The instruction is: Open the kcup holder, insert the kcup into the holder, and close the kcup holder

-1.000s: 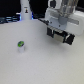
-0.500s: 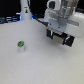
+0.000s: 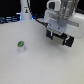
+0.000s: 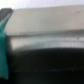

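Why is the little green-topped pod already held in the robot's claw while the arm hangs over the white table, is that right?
Not quite. The pod is not in the claw: the exterior view shows it standing alone on the white table, well apart from the arm. The arm is indeed over the white table.

We see the kcup (image 3: 20,46), a small white pod with a green top, standing upright on the pale desk (image 3: 35,67) toward the exterior view's left. Well apart, toward the exterior view's right, hangs the gripper with its dark parts; the kcup holder (image 3: 62,39) can't be made out.
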### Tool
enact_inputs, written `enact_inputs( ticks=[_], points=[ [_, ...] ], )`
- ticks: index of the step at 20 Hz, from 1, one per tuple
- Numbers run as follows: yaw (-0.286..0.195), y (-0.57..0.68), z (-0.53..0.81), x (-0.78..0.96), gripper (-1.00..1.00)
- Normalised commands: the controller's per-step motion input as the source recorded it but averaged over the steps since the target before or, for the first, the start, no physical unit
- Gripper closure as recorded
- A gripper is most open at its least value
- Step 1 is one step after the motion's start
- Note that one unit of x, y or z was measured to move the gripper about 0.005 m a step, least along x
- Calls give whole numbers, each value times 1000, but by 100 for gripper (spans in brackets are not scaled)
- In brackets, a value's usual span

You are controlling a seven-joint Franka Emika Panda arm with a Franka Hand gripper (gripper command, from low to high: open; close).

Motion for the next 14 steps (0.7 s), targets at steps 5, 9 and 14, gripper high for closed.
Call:
enact_inputs(
  ticks=[5, 9, 14],
  points=[
    [-49, -93, 231, 181, -100],
    [-135, -378, 427, 60, -100],
    [-178, -504, 416, -8, -100]
  ],
)
